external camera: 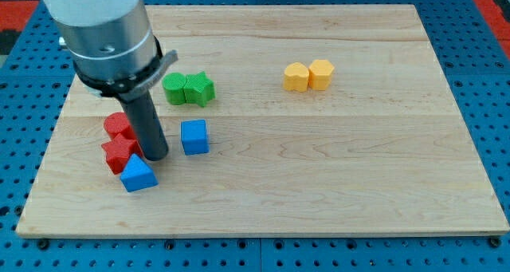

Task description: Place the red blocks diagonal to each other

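Note:
Two red blocks lie at the view's left of the wooden board (319,184). The upper red block (118,125) is partly hidden behind my rod. The lower red block (119,152), star-like in shape, sits just below it and touches it. My tip (155,156) rests on the board right of the lower red block, about touching it. A blue triangular block (138,174) lies just below my tip, against the lower red block. A blue cube (194,136) stands a little right of my rod.
Two green blocks (189,88) sit side by side above the blue cube. Two yellow blocks (308,76) sit together at the view's upper right. The blue pegboard table (486,80) surrounds the board.

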`<state>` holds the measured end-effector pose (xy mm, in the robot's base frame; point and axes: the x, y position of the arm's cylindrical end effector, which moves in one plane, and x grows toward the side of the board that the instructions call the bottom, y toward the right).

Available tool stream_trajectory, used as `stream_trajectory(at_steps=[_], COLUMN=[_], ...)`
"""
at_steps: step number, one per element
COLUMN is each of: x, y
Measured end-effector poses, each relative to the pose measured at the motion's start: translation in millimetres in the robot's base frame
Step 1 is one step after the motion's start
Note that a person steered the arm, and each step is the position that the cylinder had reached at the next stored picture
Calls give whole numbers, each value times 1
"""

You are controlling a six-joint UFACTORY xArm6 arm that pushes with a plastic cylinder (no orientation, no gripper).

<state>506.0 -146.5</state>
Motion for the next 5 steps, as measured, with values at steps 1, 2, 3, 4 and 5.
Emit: stream_trajectory(at_steps=[1, 2, 3, 4, 5], x=[0, 0, -1, -31, -73], y=[-56, -56, -41, -13, -4])
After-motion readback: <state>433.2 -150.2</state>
